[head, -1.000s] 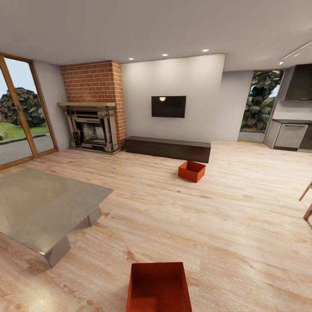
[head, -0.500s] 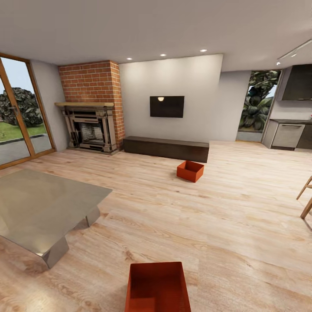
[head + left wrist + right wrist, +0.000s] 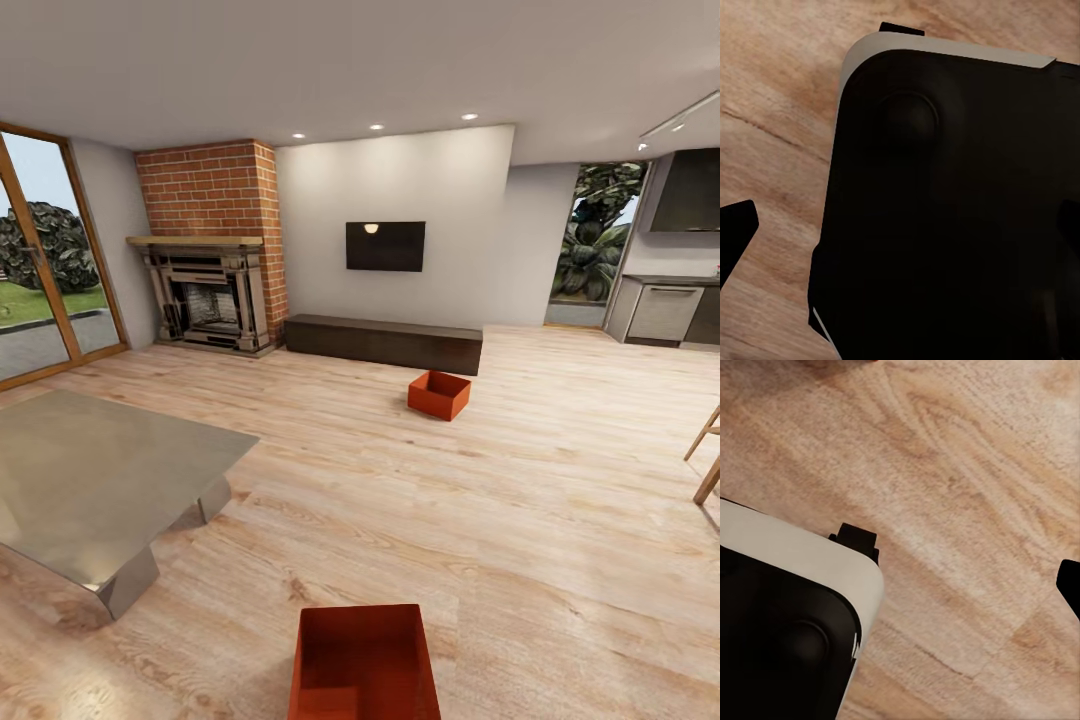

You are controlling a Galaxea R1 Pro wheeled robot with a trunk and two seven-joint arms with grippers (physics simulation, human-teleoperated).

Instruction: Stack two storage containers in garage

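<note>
Two containers — near one cut off, far one small.

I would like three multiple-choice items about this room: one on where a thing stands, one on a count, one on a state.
1. Where is the far container?
A. on the grey table
B. on the wood floor in front of the low dark cabinet
C. inside the fireplace

2. How many orange-red containers show in the head view?
A. one
B. two
C. three

3. The near container is:
A. open-topped and empty
B. lidded
C. full of boxes

Answers: 1 B, it sits on the planks near the cabinet; 2 B, one far and one near; 3 A, its bare inside shows.
</note>
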